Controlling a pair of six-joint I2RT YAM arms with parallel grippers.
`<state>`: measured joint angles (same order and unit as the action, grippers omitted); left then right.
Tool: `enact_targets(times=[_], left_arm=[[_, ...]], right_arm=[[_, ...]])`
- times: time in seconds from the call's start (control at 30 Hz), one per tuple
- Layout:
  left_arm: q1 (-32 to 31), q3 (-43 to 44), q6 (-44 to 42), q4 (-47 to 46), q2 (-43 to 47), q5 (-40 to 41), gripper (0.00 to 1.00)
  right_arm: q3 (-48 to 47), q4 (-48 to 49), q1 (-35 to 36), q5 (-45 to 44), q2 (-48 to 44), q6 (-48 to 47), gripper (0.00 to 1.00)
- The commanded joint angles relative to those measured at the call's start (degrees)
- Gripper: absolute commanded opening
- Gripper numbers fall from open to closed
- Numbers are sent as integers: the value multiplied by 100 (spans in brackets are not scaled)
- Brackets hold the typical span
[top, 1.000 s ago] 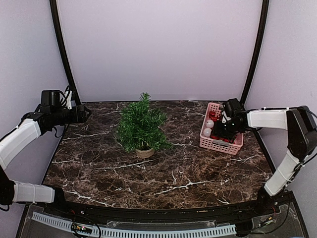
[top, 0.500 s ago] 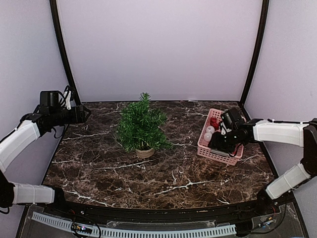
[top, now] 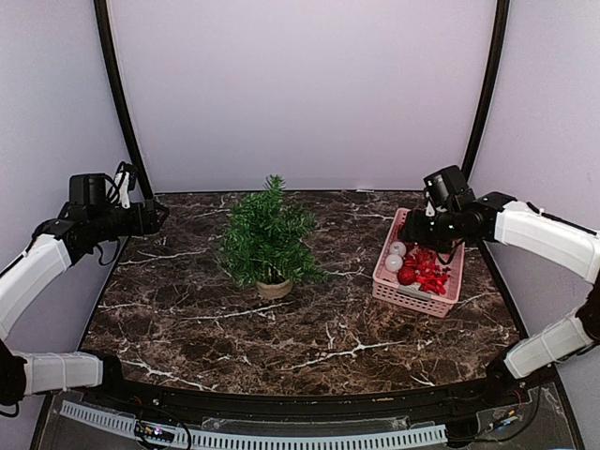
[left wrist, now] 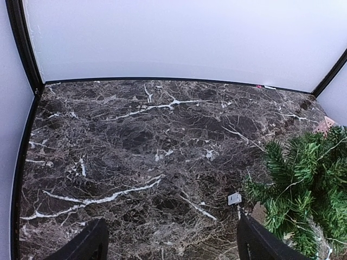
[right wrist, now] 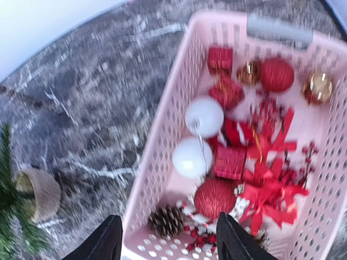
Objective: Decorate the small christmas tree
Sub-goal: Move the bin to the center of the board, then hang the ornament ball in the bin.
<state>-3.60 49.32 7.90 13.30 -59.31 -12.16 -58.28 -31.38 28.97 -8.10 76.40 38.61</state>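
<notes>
Where the small christmas tree [top: 267,234] stands: left of centre on the table [top: 309,352], upright, its round tan base [top: 274,289] on the marble.
Tree, condition: bushy dark green branches, no ornament to be seen on them from the top view.
Tree, left wrist view: branches [left wrist: 303,189] fill the lower right corner; a small pale tag [left wrist: 234,199] lies on the table just beside them.
Tree, right wrist view: only a slice at the left edge, with the tan base [right wrist: 39,195] showing.
Pink basket [top: 412,300]: right side of the table, well apart from the tree, long axis running near to far.
Basket contents (sharpest in the right wrist view): two white balls [right wrist: 204,116] side by side, red glitter balls [right wrist: 215,197], two gold balls [right wrist: 317,86], red bows [right wrist: 271,189], small red boxes [right wrist: 219,58], a pine cone [right wrist: 166,221].
Left arm [top: 42,258]: raised over the far left corner of the table, wrist pointing toward the tree, well apart from it.
Left jaws: wide, nothing between them; both dark fingertips [left wrist: 92,241] frame bare marble.
Right arm [top: 544,234]: reaches in from the right, wrist above the far end of the basket.
Right jaws: part open, holding nothing; the fingertips [right wrist: 108,238] straddle the view of the pine cone and a red ball (picture blurred, so height over the ornaments cannot be told).
</notes>
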Motion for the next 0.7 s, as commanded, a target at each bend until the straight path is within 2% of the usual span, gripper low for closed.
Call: enact_targets(times=[0.0,0.27,0.43,0.67], left_arm=[[29,-137,-13,-236,304,124,84],[30,-203,26,-329,416,112,84],[27,-204,17,-312,412,217,84],[34,-202,10,-300,358,251,84]], right_arm=[[-543,-48,-244,-526,341,-450,62],[-1248,514,-955,-291,1534,-997,65],[-1667,711,-1251,-127,2443,-1267,61],[-2129,471,-1335,-1055,3166,-1393,54]])
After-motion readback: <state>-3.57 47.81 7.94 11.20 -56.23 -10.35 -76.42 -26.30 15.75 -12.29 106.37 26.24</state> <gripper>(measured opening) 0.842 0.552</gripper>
